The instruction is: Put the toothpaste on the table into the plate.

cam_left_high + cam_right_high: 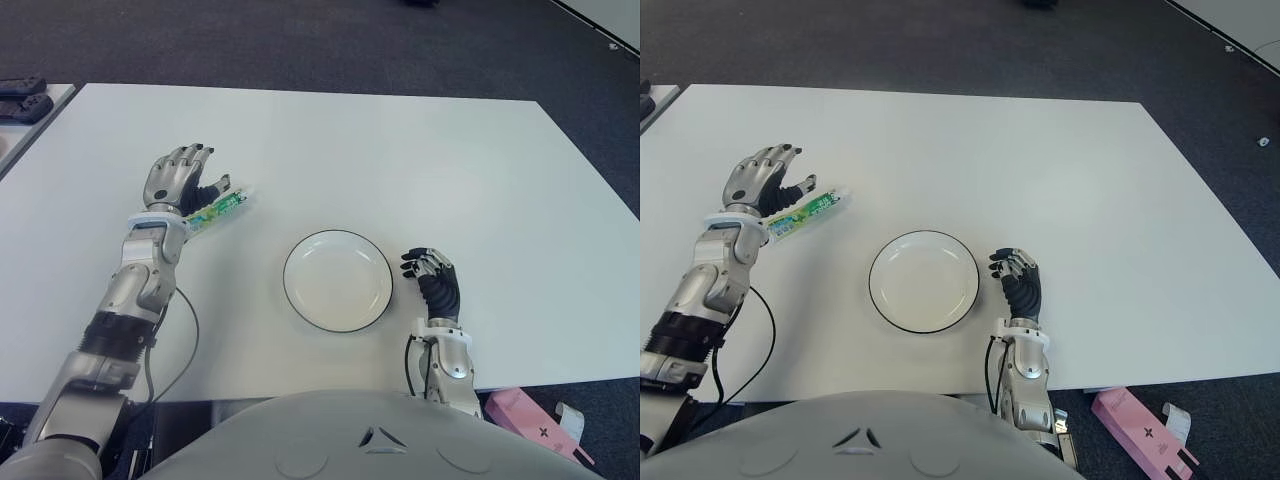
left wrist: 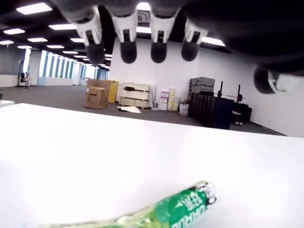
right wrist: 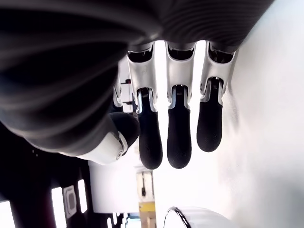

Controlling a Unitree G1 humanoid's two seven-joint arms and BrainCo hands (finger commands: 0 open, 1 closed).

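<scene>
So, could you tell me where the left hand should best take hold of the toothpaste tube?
Around the tube's middle, from above. The toothpaste lies flat on the table, slanting away from the plate, and the left hand hovers open over it; fingers should close across its narrow width.

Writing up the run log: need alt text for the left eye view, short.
The robot's left hand hovers with fingers spread over a green toothpaste tube lying on the white table, not yet grasping it. An empty white plate sits to the tube's right, and the idle right hand shows just right of the plate.
</scene>
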